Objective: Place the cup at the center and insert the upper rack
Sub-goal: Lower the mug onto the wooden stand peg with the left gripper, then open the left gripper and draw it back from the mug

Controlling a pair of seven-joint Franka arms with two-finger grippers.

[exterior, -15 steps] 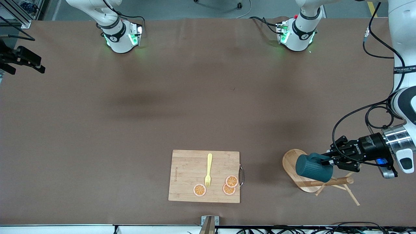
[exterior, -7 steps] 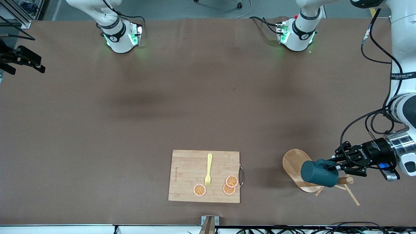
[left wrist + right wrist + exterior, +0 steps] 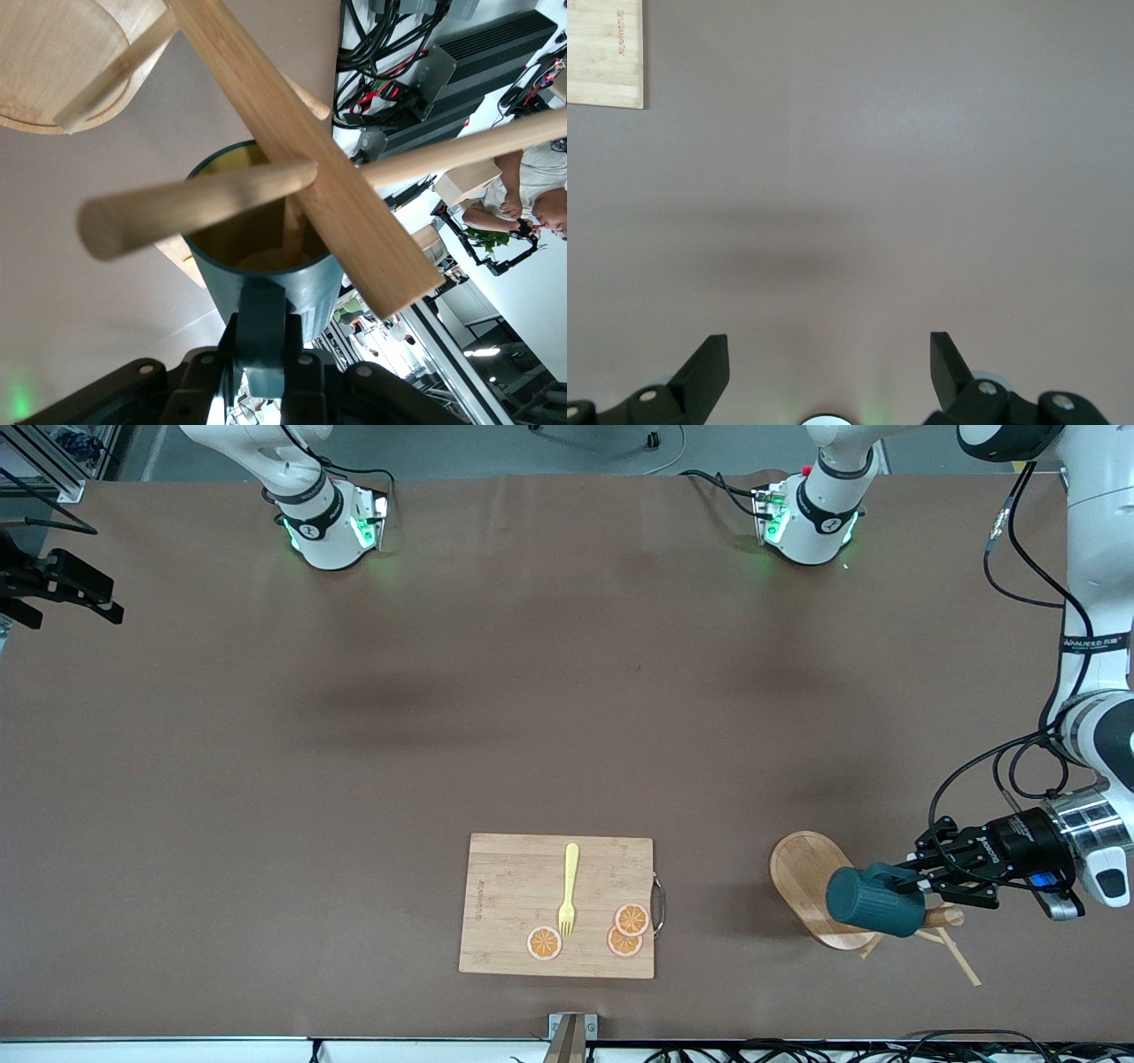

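One cup [image 3: 875,902] shifted, left gripper [image 3: 912,874] clamped

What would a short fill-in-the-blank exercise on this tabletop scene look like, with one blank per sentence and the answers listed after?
1. The left gripper holds the teal cup by its ____.
2. The cup is over the wooden ____, the upper rack.
3. A yellow ____ lies on the cutting board.
4. The right gripper has its fingers ____.

Missing words: handle; mug tree; fork; open
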